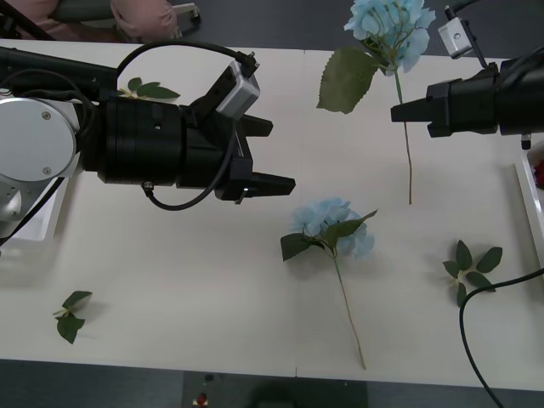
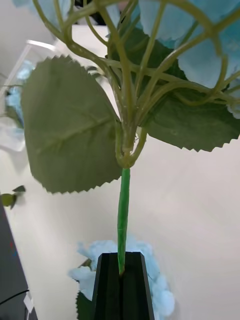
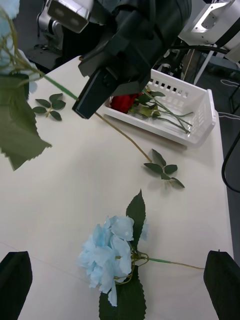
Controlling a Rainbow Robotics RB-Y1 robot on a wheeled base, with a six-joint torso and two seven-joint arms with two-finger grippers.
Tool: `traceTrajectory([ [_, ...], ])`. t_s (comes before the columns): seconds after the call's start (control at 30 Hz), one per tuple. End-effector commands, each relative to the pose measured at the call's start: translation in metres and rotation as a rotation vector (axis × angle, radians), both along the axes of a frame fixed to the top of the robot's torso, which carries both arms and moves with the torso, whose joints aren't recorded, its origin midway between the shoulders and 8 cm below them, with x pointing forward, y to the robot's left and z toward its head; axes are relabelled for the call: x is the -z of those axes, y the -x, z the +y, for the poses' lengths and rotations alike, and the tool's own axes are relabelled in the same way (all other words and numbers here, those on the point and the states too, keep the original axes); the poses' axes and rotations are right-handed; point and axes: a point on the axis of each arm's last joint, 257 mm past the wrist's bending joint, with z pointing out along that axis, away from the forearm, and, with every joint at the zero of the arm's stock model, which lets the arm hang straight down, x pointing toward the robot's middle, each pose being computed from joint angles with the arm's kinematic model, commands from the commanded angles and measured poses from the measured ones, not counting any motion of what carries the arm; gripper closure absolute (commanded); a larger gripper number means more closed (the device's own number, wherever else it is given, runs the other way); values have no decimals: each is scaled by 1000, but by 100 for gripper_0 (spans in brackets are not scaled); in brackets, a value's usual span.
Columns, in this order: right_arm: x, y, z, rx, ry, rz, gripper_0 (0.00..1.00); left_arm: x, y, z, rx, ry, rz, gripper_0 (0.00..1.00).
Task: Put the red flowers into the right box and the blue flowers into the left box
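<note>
From the front camera, the right gripper [image 1: 396, 111] sits at about two o'clock over the white table [image 1: 170, 280], its black fingers pinched together on the thin green stem of a blue hydrangea [image 1: 391, 30] whose fluffy pale-blue head and one broad serrated leaf lie toward twelve o'clock, the stem trailing down toward the table's middle. The left gripper [image 1: 276, 157] hovers at about ten o'clock from centre, its two black fingers spread apart with nothing between them. Just beyond it, at five o'clock from its tips, a second blue hydrangea [image 1: 333, 228] lies flat on the table, head at centre and long stem running toward six o'clock. Loose leaf sprigs [image 1: 472, 268] lie at four, eight and eleven o'clock. The white rim of the right box [image 1: 529, 200] shows at three o'clock, and a corner of the left box [image 1: 53, 217] at nine o'clock under the left arm. In the right wrist view, the closed fingers [image 2: 107, 290] clamp the stem, which rises into branching green stalks, big toothed leaves and blue petals; the other bloom lies on the table behind. In the left wrist view, the open fingers [image 3: 222, 285] flank the lying hydrangea, and beyond the right gripper's black fingers the slotted white box holds red flowers [image 3: 125, 101] with green stems.
</note>
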Motion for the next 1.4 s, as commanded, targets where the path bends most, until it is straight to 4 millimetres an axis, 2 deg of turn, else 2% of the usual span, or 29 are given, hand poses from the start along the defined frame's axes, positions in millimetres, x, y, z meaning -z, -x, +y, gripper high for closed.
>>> traceTrajectory([
  [0.03, -40, 14, 15, -79, -73, -56, 100, -12, 0, 2, 11, -5, -48, 0],
  [0.2, -69, 35, 34, -145, -235, -8, 100, -12, 0, 2, 11, -5, -48, 0],
  [0.4, -109, 52, 68, -237, -434, 4, 100, -12, 0, 2, 11, -5, -48, 0],
  [0.67, -138, 61, 112, -305, -604, 28, 100, -12, 0, 2, 11, -5, -48, 0],
  [0.7, -140, 61, 115, -306, -614, 32, 100, 36, 7, 7, -10, -11, 72, 0],
  [0.73, -143, 60, 122, -308, -631, 32, 100, 36, 9, 7, -10, -3, 78, 0],
  [0.93, -149, 56, 143, -304, -671, 44, 100, 10, 17, -4, -11, 197, 190, 0],
  [1.2, -148, 57, 145, -306, -674, 54, 100, -34, 26, -1, 11, 276, 378, 0],
  [1.33, -148, 57, 145, -306, -674, 54, 100, -50, 21, -7, 0, 289, 416, 0],
  [1.4, -148, 57, 145, -306, -674, 54, 100, -55, 9, -12, -23, 279, 429, 0],
])
